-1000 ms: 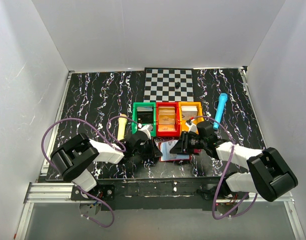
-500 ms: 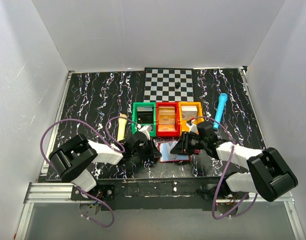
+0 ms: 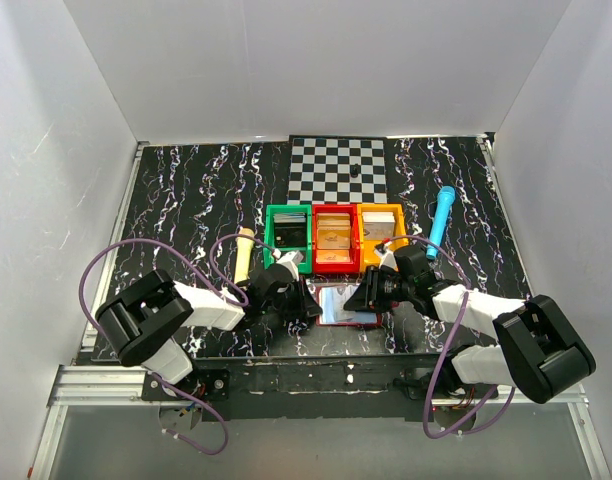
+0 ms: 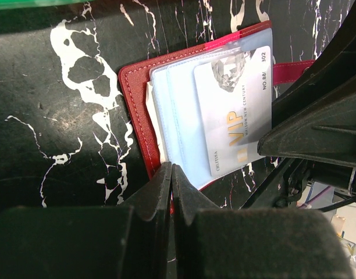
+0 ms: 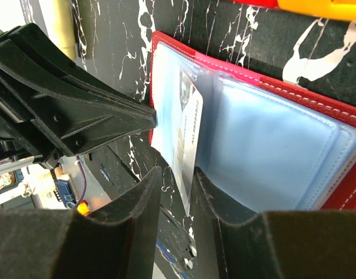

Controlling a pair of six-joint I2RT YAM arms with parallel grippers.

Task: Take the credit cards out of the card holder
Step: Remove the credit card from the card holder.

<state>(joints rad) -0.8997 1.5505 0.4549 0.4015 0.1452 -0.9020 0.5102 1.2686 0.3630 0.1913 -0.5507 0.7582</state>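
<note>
The card holder (image 3: pixel 348 306) lies open on the black marbled table between my two grippers, dark red outside and pale blue-grey inside. It also shows in the left wrist view (image 4: pixel 172 104) and the right wrist view (image 5: pixel 282 163). A white VIP credit card (image 4: pixel 236 110) sticks partway out of a clear sleeve. My left gripper (image 3: pixel 308 303) is shut on the holder's red left edge (image 4: pixel 171 174). My right gripper (image 3: pixel 360 297) straddles the card's free edge (image 5: pixel 187 131). Its fingers (image 5: pixel 177 180) are a little apart, and the card rests against the right finger.
Green (image 3: pixel 270 230), red (image 3: pixel 315 245) and orange (image 3: pixel 363 245) bins stand in a row just behind the holder, with cards in them. A cream cylinder (image 3: pixel 244 252) lies to the left and a blue marker (image 3: pixel 443 213) to the right. A checkerboard mat (image 3: pixel 338 168) lies at the back.
The right gripper has shifted slightly right, and the holder's open page lies flatter and brighter. The left gripper has stayed clamped on the holder's edge.
</note>
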